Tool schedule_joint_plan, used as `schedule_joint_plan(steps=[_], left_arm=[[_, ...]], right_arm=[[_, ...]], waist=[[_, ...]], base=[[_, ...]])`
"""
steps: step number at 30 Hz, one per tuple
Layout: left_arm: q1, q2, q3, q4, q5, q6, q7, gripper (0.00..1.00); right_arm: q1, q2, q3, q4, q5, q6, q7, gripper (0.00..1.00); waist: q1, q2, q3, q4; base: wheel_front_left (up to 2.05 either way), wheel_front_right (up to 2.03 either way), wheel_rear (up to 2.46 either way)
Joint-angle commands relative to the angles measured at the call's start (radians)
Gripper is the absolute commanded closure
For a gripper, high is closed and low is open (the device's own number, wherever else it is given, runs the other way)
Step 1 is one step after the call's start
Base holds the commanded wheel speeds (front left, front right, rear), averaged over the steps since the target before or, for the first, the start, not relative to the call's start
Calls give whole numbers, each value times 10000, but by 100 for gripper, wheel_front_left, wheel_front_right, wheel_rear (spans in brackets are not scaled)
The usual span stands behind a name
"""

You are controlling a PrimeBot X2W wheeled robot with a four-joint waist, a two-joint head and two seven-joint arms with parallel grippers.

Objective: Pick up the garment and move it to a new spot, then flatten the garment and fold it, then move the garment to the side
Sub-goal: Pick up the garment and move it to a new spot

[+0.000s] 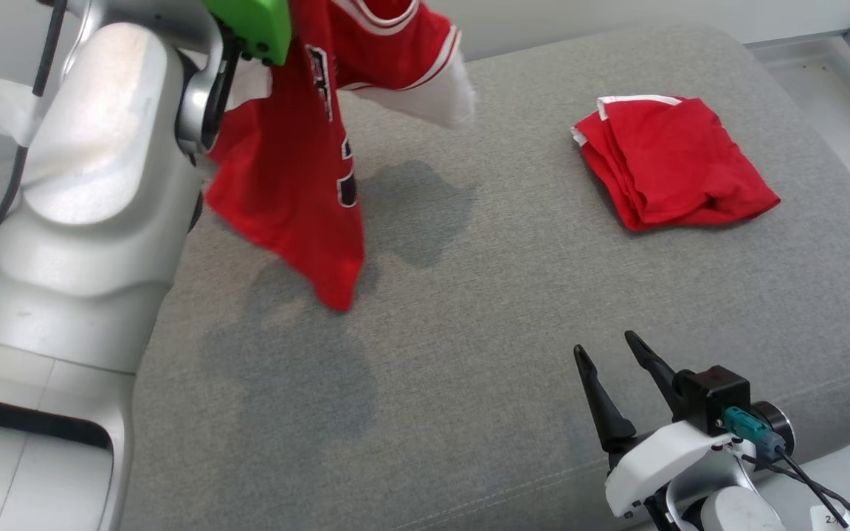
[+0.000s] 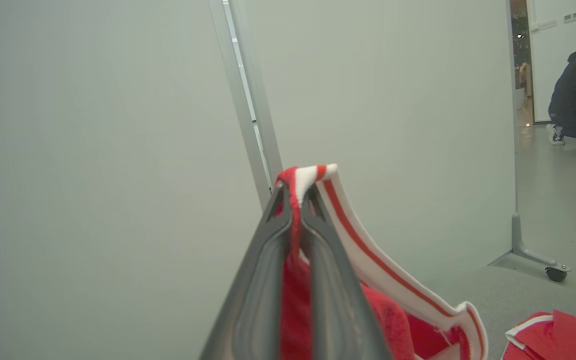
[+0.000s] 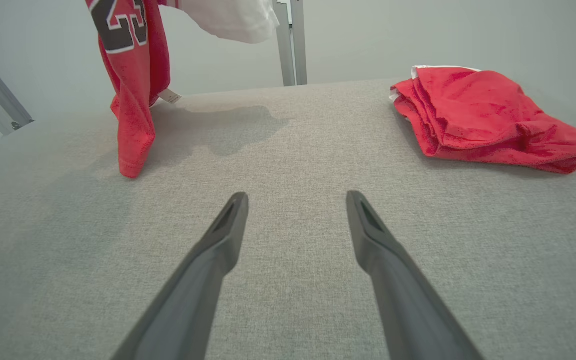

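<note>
Head: garment (image 1: 292, 184) hangs from left arm (image 1: 93, 184), hem low over bench (image 1: 469, 332); right claw (image 1: 606, 346) spread, empty. L wrist: left claw (image 2: 295, 192) clamped on striped trim. R wrist: hem-bench contact unclear. Step prob. relocating; next, lay down & flatten.

My head camera looks steeply down on the grey padded surface (image 1: 506, 332), the left forearm (image 1: 78, 184) looming close at its left edge. My right wrist camera sits low, just above that surface, facing along the right jaws toward the far wall (image 3: 443, 35). My left wrist camera rides high, aimed past the left jaws, very near the lens, at a pale partition (image 2: 118, 150). All three views share the hanging red jersey (image 1: 285, 184) and the folded red garment (image 1: 672, 158).
</note>
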Motion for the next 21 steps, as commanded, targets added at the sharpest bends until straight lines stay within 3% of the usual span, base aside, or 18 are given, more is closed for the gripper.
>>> schedule_joint_plan(steps=[1, 5, 11, 21], left_arm=[[-224, -146, 14, -139, -50, -17, -203, 100], [-358, -666, -115, -713, -274, -182, -857, 100], [451, -904, -224, -660, -703, -196, -1063, 100], [2485, -92, -86, 672, -924, 224, -1237, 100]], right_arm=[[126, -9, -62, 13, 22, -4, -101, 0], [168, -7, -218, -84, 18, -4, -139, 0], [-69, -3, -274, -129, 136, -4, -217, 0], [-307, -5, -419, -152, 47, -4, -303, 0]], waist=[[0, 0, -169, -533], [0, 0, 24, -545], [0, 0, 375, -58], [0, 0, 850, 841]], base=[[0, 0, 0], [0, 0, 0], [0, 0, 0], [0, 0, 0]])
